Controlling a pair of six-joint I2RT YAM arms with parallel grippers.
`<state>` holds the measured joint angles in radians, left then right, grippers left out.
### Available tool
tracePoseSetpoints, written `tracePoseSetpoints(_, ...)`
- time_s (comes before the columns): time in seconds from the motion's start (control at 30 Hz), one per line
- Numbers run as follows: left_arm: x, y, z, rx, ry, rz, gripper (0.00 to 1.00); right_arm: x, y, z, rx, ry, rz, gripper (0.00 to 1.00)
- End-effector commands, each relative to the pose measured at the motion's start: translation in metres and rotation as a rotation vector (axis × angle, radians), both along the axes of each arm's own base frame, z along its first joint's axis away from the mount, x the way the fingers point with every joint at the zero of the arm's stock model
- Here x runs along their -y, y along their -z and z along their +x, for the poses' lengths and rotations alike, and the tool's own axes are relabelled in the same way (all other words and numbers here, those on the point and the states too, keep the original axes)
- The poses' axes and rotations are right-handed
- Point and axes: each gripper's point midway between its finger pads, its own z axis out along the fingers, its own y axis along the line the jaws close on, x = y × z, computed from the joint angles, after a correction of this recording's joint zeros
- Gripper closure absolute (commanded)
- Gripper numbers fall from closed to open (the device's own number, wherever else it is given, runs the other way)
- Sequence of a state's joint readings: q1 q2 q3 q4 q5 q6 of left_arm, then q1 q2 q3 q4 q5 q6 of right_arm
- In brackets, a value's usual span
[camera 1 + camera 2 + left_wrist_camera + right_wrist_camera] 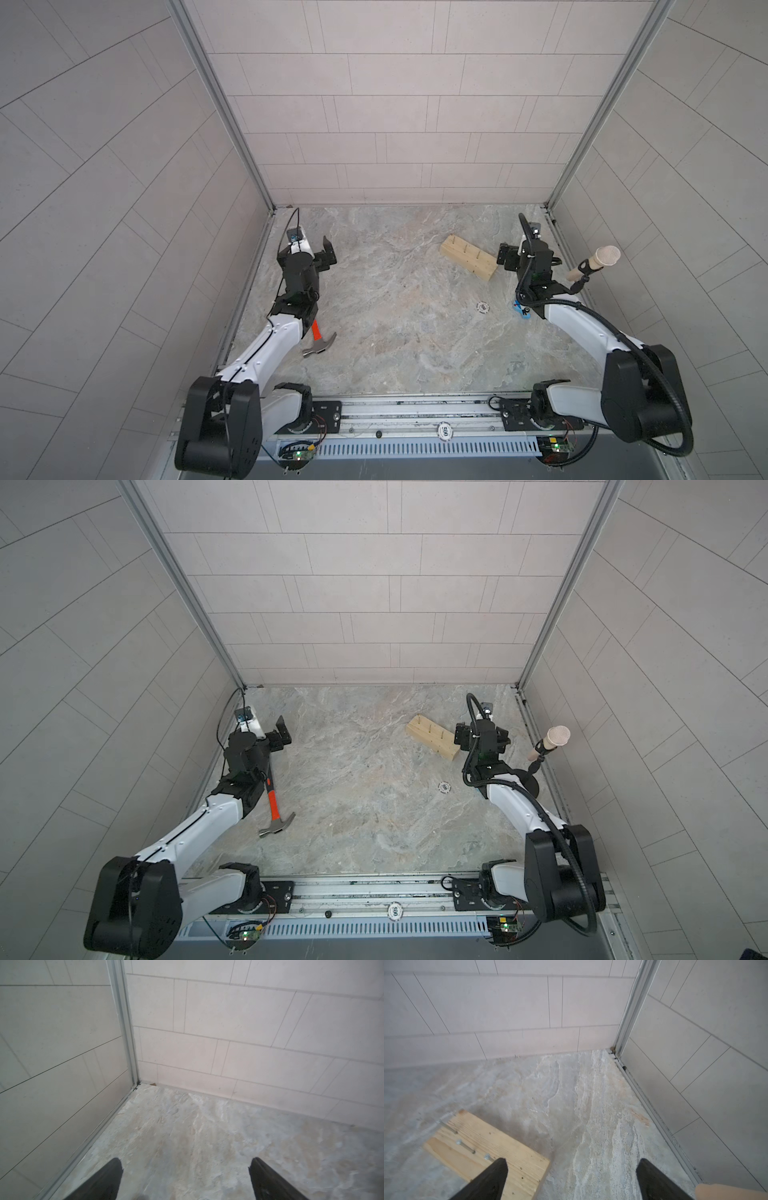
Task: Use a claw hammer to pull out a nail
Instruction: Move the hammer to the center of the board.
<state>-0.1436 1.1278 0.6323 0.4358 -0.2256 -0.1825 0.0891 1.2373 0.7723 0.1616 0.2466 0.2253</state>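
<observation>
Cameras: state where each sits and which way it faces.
Top views: overhead, looking down on the table; left arm, right arm, claw hammer, wooden block.
Left wrist: on its arm, faces far left corner; open left gripper.
Right wrist: on its arm, faces far right corner; open right gripper.
Shared: wooden block, top and right wrist views.

In a top view, at eight o'clock on the table (407, 340), the claw hammer (318, 344) has its handle hidden under the left arm (278, 337), while at three o'clock a small blue object (522, 311), half covered by the right arm (575, 326), is too small to identify.

Claw hammer (273, 803) left, wood block (432, 738) right
</observation>
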Motion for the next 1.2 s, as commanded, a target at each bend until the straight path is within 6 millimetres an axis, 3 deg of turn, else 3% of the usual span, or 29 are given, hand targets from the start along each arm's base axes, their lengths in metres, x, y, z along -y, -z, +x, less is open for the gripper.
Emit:
tracePoseSetpoints(0.0,0.032,-0.009,-0.004,-0.105,0.104,-0.194,0.0,-0.025,-0.009,-0.019,-0.101,-0.046,0.162,0.01)
tracePoseSetpoints(0.13,0.075,-0.036,-0.007,-0.151,0.222,-0.401,0.0,-0.076,-0.042,-0.032,-0.088,-0.123,0.302,0.0)
tracePoseSetpoints(0.27,0.119,-0.047,-0.02,-0.225,0.31,-0.566,0.0,-0.137,-0.061,-0.046,-0.059,-0.183,0.48,0.0)
tracePoseSetpoints(0.4,0.169,-0.061,-0.039,-0.254,0.437,-0.619,0.0,-0.191,-0.073,-0.053,-0.031,-0.268,0.522,0.0)
tracePoseSetpoints(0.53,0.179,-0.077,-0.052,-0.237,0.459,-0.579,0.0,-0.237,-0.084,-0.047,-0.043,-0.403,0.591,0.0)
tracePoseSetpoints(0.6,0.179,-0.072,-0.056,-0.251,0.463,-0.593,0.0,-0.256,-0.095,-0.04,-0.014,-0.47,0.624,0.01)
tracePoseSetpoints(0.7,0.163,-0.066,-0.055,-0.26,0.397,-0.582,0.0,-0.254,-0.09,-0.029,-0.061,-0.407,0.625,0.0)
tracePoseSetpoints(0.8,0.116,-0.027,-0.05,-0.405,0.196,-0.553,0.0,-0.25,-0.083,-0.015,-0.091,-0.371,0.648,0.0)
tracePoseSetpoints(0.87,0.086,0.003,-0.061,-0.516,0.068,-0.492,0.0,-0.244,-0.077,-0.011,-0.098,-0.327,0.644,0.0)
tracePoseSetpoints(0.97,0.05,0.032,-0.082,-0.599,-0.065,-0.368,0.0,-0.23,-0.076,-0.01,-0.082,-0.273,0.587,0.0)
tracePoseSetpoints(1.17,0.007,0.087,-0.118,-0.747,-0.193,-0.314,0.0,-0.201,-0.08,-0.011,-0.045,-0.196,0.452,0.01)
